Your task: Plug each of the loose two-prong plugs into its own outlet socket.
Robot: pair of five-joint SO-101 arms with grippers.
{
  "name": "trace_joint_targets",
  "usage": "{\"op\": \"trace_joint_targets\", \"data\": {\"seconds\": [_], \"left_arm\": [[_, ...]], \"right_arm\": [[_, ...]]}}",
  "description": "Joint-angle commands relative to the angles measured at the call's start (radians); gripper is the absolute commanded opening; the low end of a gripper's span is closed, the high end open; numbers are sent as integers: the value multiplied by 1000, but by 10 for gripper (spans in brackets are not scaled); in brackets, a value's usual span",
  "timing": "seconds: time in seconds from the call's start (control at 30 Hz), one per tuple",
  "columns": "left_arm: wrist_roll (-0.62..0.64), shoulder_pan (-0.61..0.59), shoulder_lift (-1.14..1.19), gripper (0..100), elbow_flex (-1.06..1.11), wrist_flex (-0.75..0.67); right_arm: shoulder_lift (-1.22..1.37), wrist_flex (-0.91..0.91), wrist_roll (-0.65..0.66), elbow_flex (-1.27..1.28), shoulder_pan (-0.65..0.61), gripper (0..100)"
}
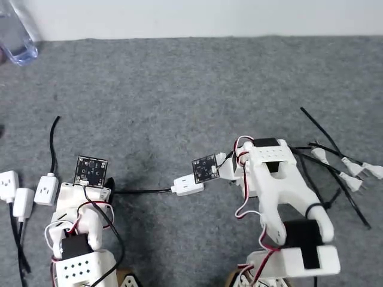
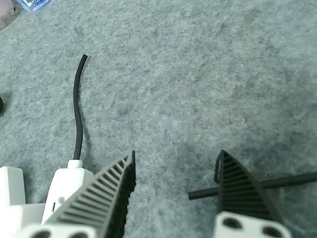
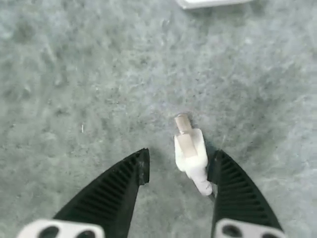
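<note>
My right gripper (image 3: 181, 156) is open and low over the carpet. A white two-prong plug (image 3: 190, 151) lies between its fingers, close against one finger (image 3: 230, 183), with its metal prongs pointing away from the wrist. A white outlet socket (image 1: 187, 186) on a black cable (image 1: 140, 191) lies just beyond that gripper, and its edge (image 3: 213, 3) shows in the right wrist view. My left gripper (image 2: 176, 158) is open over bare carpet. A second white socket (image 2: 67, 183) with a black cord (image 2: 77, 114) lies beside one of its fingers (image 2: 106, 193).
Three white sockets (image 1: 24, 194) lie in a group at the left edge. Several loose plugs on black cables (image 1: 353, 170) lie at the right of the right arm. A clear bottle (image 1: 15, 36) stands at the far left corner. A black cable (image 2: 282, 181) passes behind a left finger.
</note>
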Motion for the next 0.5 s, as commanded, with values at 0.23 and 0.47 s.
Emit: {"op": "trace_joint_targets", "data": {"seconds": [0.23, 0.47], "left_arm": [[-8, -3, -12, 246, -5, 2], [-8, -25, -12, 246, -5, 2]], "right_arm": [[-309, 231, -14, -37, 12, 198], [-312, 170, -14, 97, 12, 140]]}}
